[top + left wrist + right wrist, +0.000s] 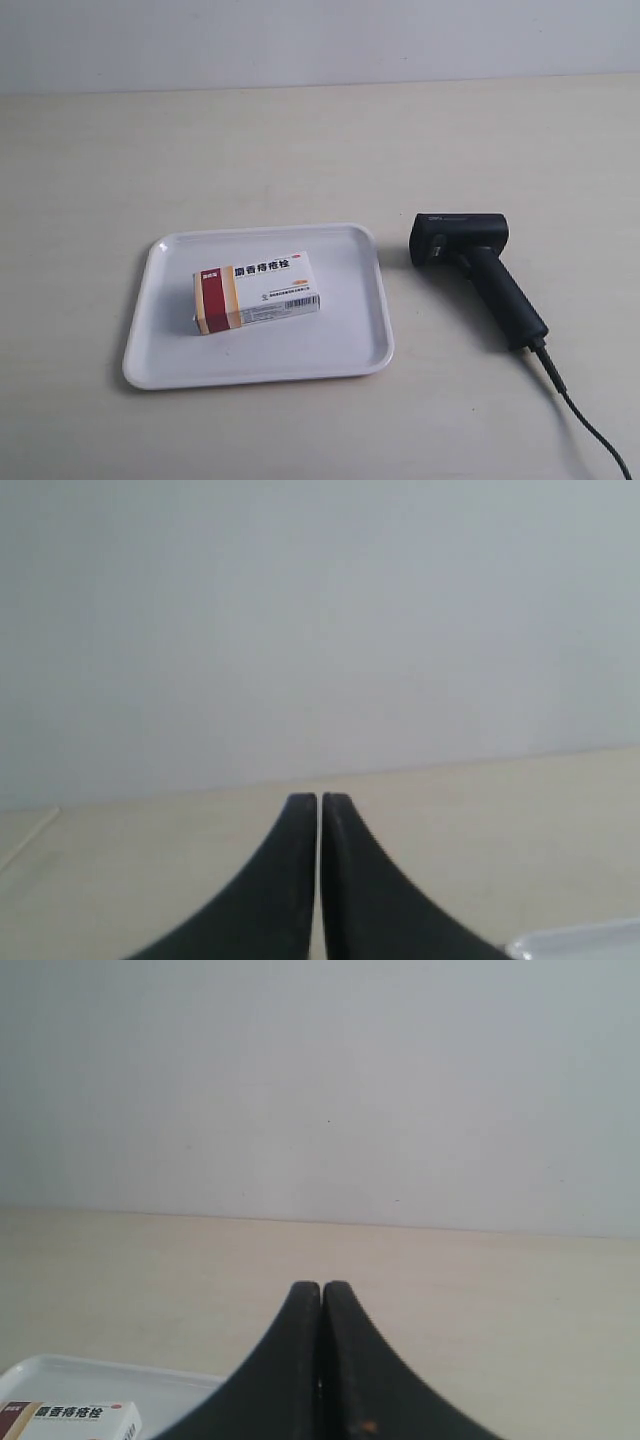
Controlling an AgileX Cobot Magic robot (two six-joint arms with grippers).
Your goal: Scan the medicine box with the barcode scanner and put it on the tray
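The medicine box [256, 291], white with a dark red and tan band at one end, lies flat inside the white tray [160, 350] in the exterior view. The black barcode scanner [478, 268] rests on the table just beside the tray, its cable trailing off the frame's lower edge. Neither arm shows in the exterior view. My left gripper [320, 798] is shut with nothing in it, above bare table; a tray corner [590, 942] shows at the frame's edge. My right gripper [321, 1285] is shut and empty, with the box [70, 1418] and tray [120, 1375] beside it.
The table [320, 150] is a pale beige surface that ends at a plain grey-white wall [320, 40] behind. The scanner's black cable [590, 425] runs across the table toward the exterior view's lower right corner.
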